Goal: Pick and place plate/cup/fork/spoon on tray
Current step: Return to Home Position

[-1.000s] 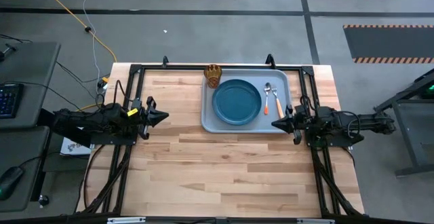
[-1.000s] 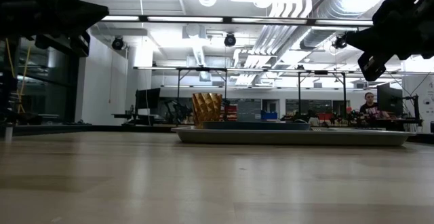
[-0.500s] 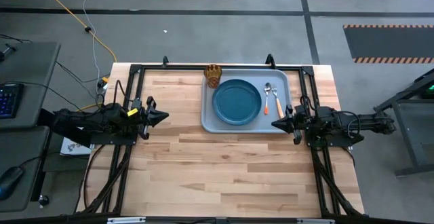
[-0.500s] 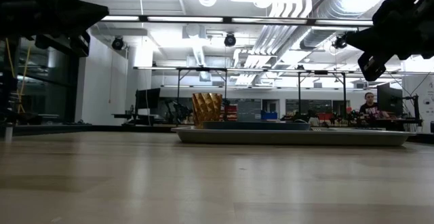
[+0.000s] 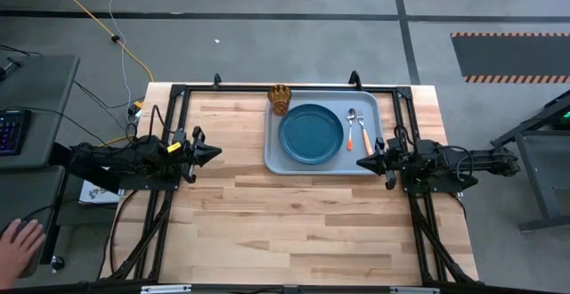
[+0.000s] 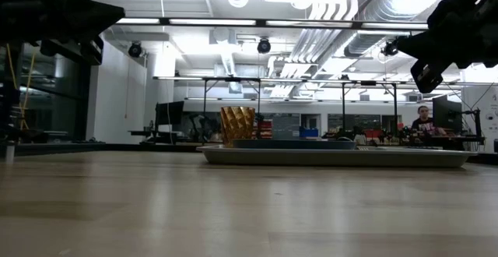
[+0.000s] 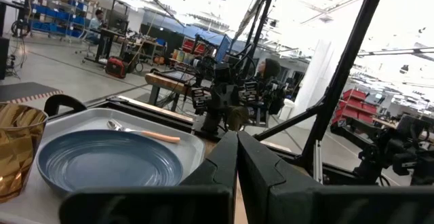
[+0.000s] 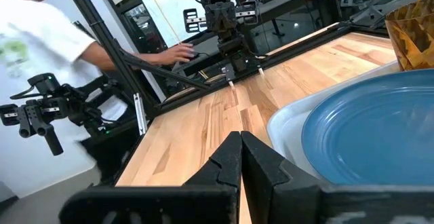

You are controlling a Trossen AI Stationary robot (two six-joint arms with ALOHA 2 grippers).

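Note:
The grey-blue tray (image 5: 274,156) lies at the table's far right. On it rest the teal plate (image 5: 311,134), the amber cup (image 5: 280,99) at its far left corner, and the spoon (image 5: 353,121) and fork (image 5: 365,138) right of the plate. My left gripper (image 5: 216,152) is shut and empty, above the table's left side. My right gripper (image 5: 361,162) is shut and empty, by the tray's near right corner. The plate (image 7: 108,159), the cup (image 7: 17,146) and one utensil (image 7: 146,134) show in the left wrist view, the plate (image 8: 380,129) and cup (image 8: 412,30) in the right wrist view.
Bare wood takes up the table's near half and left side (image 5: 267,223). Black frame rails (image 5: 267,88) run along the table's edges. A person's hand (image 5: 20,240) shows off the table at the near left; a person (image 8: 47,41) stands beyond the table's left side.
A person's hand has come into the high view off the table's near left corner. Both arms and all tableware have kept still.

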